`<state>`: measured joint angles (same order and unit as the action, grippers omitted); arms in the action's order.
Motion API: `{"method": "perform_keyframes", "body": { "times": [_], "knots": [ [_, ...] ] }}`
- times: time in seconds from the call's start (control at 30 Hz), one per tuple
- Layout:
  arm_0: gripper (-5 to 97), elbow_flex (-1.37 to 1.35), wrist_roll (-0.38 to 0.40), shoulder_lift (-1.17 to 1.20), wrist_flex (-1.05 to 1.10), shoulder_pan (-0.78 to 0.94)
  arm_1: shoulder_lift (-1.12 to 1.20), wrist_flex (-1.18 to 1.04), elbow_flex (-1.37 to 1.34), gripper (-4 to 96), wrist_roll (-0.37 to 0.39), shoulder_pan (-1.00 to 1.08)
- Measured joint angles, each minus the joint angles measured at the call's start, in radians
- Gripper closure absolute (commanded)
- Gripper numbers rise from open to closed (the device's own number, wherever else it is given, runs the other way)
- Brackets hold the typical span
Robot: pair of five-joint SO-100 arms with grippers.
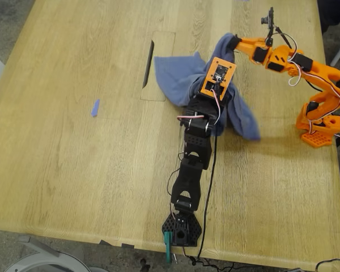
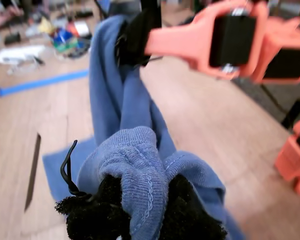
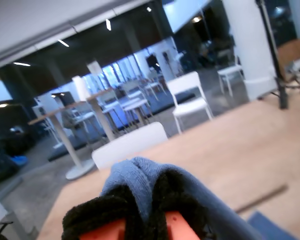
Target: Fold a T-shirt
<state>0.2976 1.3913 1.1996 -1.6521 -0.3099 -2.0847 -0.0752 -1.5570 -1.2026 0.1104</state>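
Exterior view shows the slate-blue cotton T-shirt (image 1: 181, 76) bunched and partly lifted off the pale wooden table (image 1: 73, 158), strung between two arms. My first claw (image 1: 220, 85), on the black arm with the orange camera plate, sits over the middle of the garment; the first wrist view looks down its black padded fingers (image 2: 185, 210), which are pinched together on a thick ribbed fold of the T-shirt (image 2: 140, 165). From that fold the cloth rises in a taut band up to the other arm's orange claw, which crosses above.

My second claw (image 1: 233, 44) belongs to the orange arm reaching in from the exterior view's right. It is clamped on an upper edge of the T-shirt, and in the second wrist view a rounded hump of blue fabric (image 3: 140, 175) is squeezed between its dark fuzzy fingers (image 3: 102, 210), with orange plastic beneath.

Below my first claw, one part of the shirt lies flat on the table toward a dark narrow slot (image 1: 148, 63) set in a rectangular panel of the tabletop. Another part hangs down beside the black arm's wrist, toward the exterior view's right, its lower edge blurred. No chest print shows in any view.

Well away from both claws, toward the exterior view's left, a small blue tape scrap (image 1: 94, 107) lies on the table. White chairs (image 3: 190, 97) stand in the room behind, seen from the second wrist view.
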Motion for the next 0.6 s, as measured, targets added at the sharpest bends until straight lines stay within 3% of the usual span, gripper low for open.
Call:
{"method": "perform_keyframes", "body": {
  "times": [0.4,0.6],
  "knots": [
    [92,0.000,0.002,0.109,0.290,-0.020,0.179,0.160,0.341,91.5,-0.112,-0.138],
    [92,0.000,0.002,0.141,0.445,-0.037,0.181,0.229,0.397,91.5,-0.126,-0.169]
  ]
}}
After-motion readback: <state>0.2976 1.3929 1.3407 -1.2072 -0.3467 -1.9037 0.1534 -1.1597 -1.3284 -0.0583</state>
